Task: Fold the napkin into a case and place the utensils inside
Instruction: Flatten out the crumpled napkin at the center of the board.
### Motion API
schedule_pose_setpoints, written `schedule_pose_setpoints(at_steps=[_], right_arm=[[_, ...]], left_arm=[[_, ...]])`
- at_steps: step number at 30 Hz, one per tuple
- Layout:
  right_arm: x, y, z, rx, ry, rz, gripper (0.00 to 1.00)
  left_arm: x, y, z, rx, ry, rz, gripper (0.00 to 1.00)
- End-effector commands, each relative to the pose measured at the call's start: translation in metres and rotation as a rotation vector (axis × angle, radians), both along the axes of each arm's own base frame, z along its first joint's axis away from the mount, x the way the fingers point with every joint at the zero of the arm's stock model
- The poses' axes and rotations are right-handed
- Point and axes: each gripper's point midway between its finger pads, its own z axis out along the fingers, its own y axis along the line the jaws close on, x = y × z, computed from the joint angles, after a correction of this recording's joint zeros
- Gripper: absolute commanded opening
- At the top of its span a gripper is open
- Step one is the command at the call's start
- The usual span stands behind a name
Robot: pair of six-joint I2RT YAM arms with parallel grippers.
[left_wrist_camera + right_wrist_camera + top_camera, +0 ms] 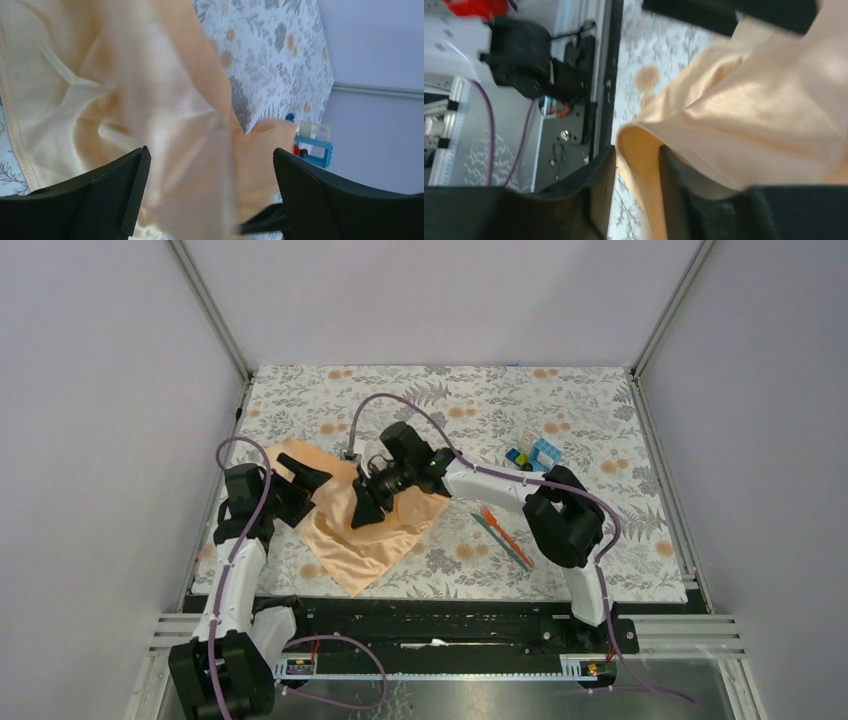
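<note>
1. We see one napkin (372, 540) crumpled on the floral mat (480, 400), and two utensils (505, 537) lying to its right.
2. Our right gripper (365, 505) opens above the napkin; our left gripper (305, 490) gapes wide at the cloth's edge.
3. One cluster of toy blocks (535, 455) stands behind the utensils.

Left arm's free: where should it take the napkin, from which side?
I'd take the napkin by its near pointed corner, coming in from the left. It lies flat and clear on the mat, away from the right gripper, and the open left gripper hangs close by.
</note>
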Motion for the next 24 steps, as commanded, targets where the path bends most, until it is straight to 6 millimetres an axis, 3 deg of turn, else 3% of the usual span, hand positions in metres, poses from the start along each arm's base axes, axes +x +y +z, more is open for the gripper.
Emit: schedule_pose_setpoints(at_steps=[1,6,11,13,17,20,24], right_arm=[[0.023,-0.035,-0.017,-0.115,0.109,-0.223,0.55],[0.017,-0.057,-0.007,-0.167,0.171,-0.353,0.74],[0.033,-0.066,-0.010,-0.193,0.155,-0.497,0.77],[0.051,-0.074,-0.018,-0.238,0.160,-0.626,0.76],[0.087,-0.119,-0.029,-0.345,0.120,-0.941,0.82],[0.097,-0.149,-0.025,-0.331,0.191,-1.053,0.93],[0.105,-0.183,-0.033,-0.288,0.340,-1.127,0.94]], left_arm=[[-0.004,-0.011,0.003,0.003,0.017,-0.114,0.98],[-0.011,-0.010,0.008,0.076,0.029,-0.166,0.95],[-0.024,-0.016,-0.002,0.166,0.140,-0.142,0.84],[-0.030,-0.024,-0.011,0.263,0.222,-0.143,0.84],[-0.039,-0.053,-0.029,0.443,0.338,-0.207,0.86],[-0.035,-0.061,-0.040,0.498,0.362,-0.206,0.76],[-0.023,-0.079,-0.056,0.525,0.344,-0.238,0.67]])
